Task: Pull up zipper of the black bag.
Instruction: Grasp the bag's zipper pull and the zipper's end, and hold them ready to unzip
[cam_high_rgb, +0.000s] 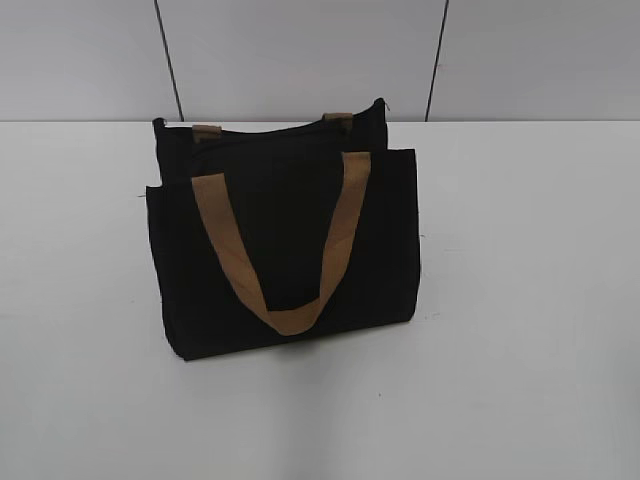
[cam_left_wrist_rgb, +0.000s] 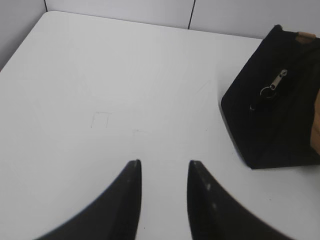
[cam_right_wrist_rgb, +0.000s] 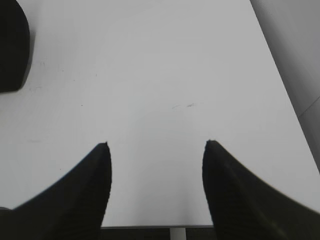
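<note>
The black bag (cam_high_rgb: 285, 240) stands upright in the middle of the white table, its tan strap (cam_high_rgb: 280, 250) hanging down the front. The zipper line (cam_high_rgb: 270, 128) runs along its top edge. In the left wrist view the bag's end (cam_left_wrist_rgb: 272, 110) shows at the right, with the silver pull tab (cam_left_wrist_rgb: 278, 80) and a ring hanging on it. My left gripper (cam_left_wrist_rgb: 164, 162) is open and empty over bare table, well left of the bag. My right gripper (cam_right_wrist_rgb: 157, 144) is open and empty near the table's front edge; a corner of the bag (cam_right_wrist_rgb: 12, 45) shows at far left. Neither gripper shows in the exterior view.
The white table (cam_high_rgb: 520, 300) stretches on both sides of the bag. A grey panelled wall (cam_high_rgb: 300, 50) stands behind it. The table's right edge (cam_right_wrist_rgb: 280, 75) and front edge (cam_right_wrist_rgb: 155, 227) show in the right wrist view. Faint pencil marks (cam_left_wrist_rgb: 101, 120) lie on the table.
</note>
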